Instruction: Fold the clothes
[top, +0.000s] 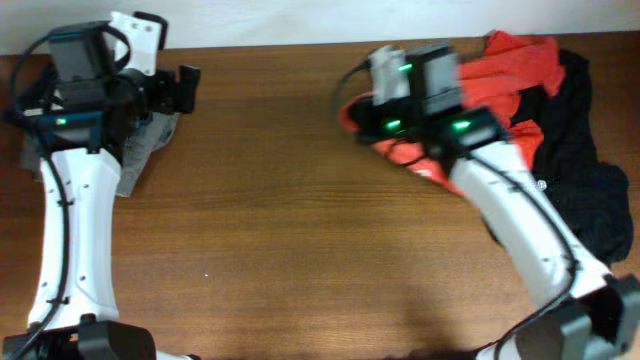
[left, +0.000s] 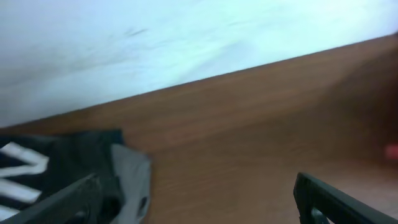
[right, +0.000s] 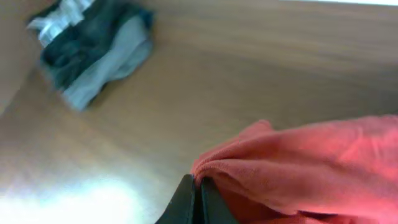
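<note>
The red-orange T-shirt (top: 500, 75) lies bunched at the back right of the table, partly on a larger black garment (top: 585, 170). My right gripper (right: 198, 186) is shut on an edge of the red-orange T-shirt (right: 311, 162); in the overhead view the wrist (top: 425, 95) hides the pinch. My left gripper (left: 193, 202) is open and empty above bare wood at the back left; in the overhead view it sits by the pile there (top: 185, 88).
A folded grey garment (top: 140, 150) with a black top with white letters (left: 25, 168) lies at the back left, under the left arm; it also shows in the right wrist view (right: 93, 56). A white wall (left: 155, 37) runs behind the table.
</note>
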